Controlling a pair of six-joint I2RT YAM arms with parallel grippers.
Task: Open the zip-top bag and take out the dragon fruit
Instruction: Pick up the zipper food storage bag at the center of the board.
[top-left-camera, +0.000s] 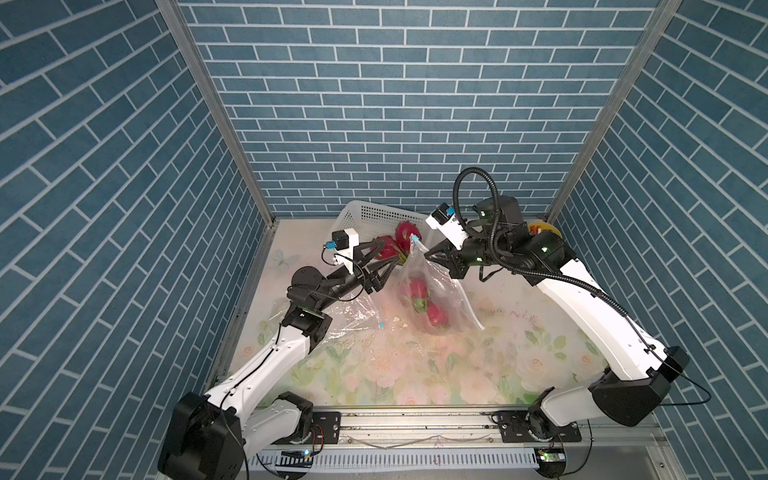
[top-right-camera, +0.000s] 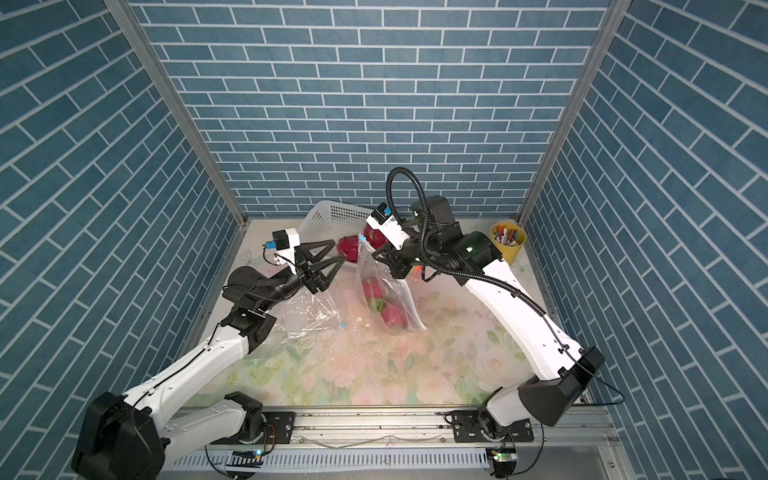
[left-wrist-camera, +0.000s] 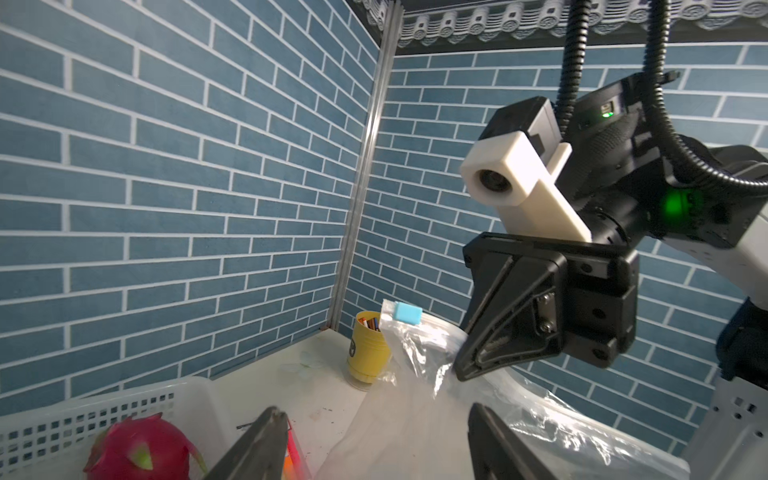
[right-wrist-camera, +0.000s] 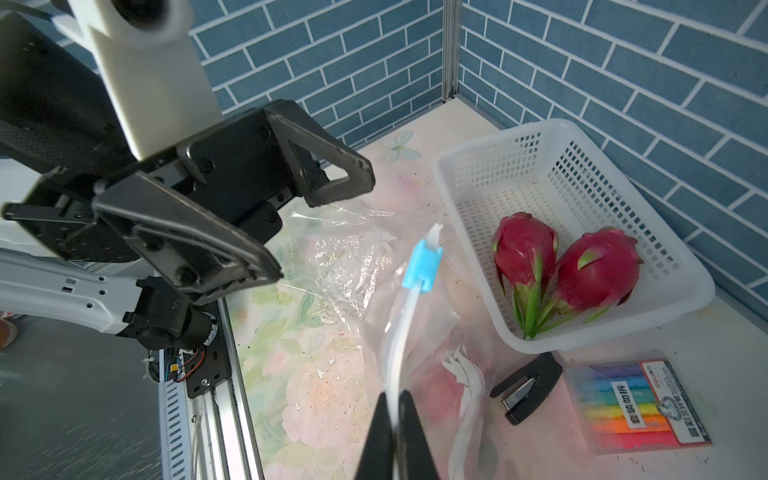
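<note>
While the right gripper (right-wrist-camera: 392, 401) pinches the zip-top bag (top-left-camera: 446, 291) by its seal, the bag droops below.
Inside it, dragon fruit (top-left-camera: 436, 316) lies beneath those clamped jaws; the left gripper (top-left-camera: 390, 249) gapes wide and empty just beside the bag.

— What are the arms made of?

— The left arm (top-left-camera: 266, 365) and the right arm (top-left-camera: 590, 320) both have smooth white shells between chunky black joint housings. Small dark screws dot the white.

— Cabling?

— A black ribbed conduit (left-wrist-camera: 574, 54) loops off the right one, and thin black wires run along both. A green light (left-wrist-camera: 675, 203) glows on its black wrist.

— And the ends?

— The left gripper (right-wrist-camera: 322, 228) and the right gripper (left-wrist-camera: 463, 372) have black triangular open-frame fingers with visible screw heads. Above each sits a white camera block (left-wrist-camera: 519, 174) carrying a blue tag (top-left-camera: 448, 210).
</note>
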